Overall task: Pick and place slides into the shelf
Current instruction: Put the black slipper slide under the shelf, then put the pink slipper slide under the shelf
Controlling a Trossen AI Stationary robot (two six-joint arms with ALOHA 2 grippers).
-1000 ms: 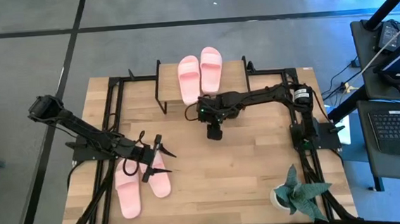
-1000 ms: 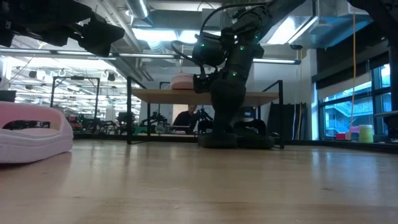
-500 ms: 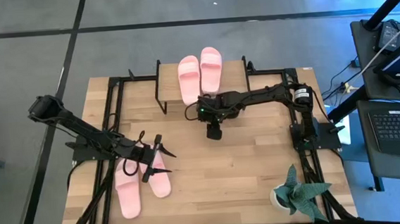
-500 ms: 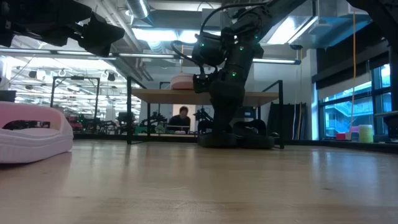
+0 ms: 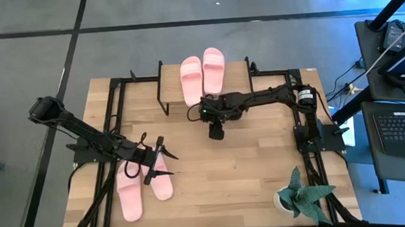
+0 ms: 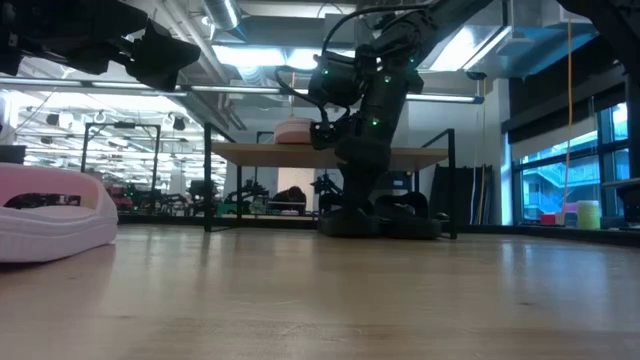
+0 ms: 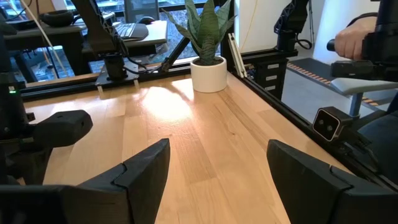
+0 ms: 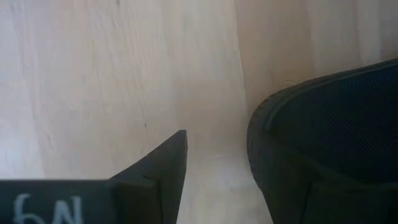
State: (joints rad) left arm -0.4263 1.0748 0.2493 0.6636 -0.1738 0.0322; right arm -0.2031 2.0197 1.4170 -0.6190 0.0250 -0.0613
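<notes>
Resting on the shelf (image 5: 239, 71), pink slides (image 5: 202, 74).

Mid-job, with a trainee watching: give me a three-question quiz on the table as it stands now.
1. True or false: two pink slides lie on top of the shelf.
2. Which arm's hand is at the pink pair on the table: A left, B right?
3. Fill in: a potted ___ stands at the table's corner.
Key: 1 true; 2 A; 3 plant.
</notes>
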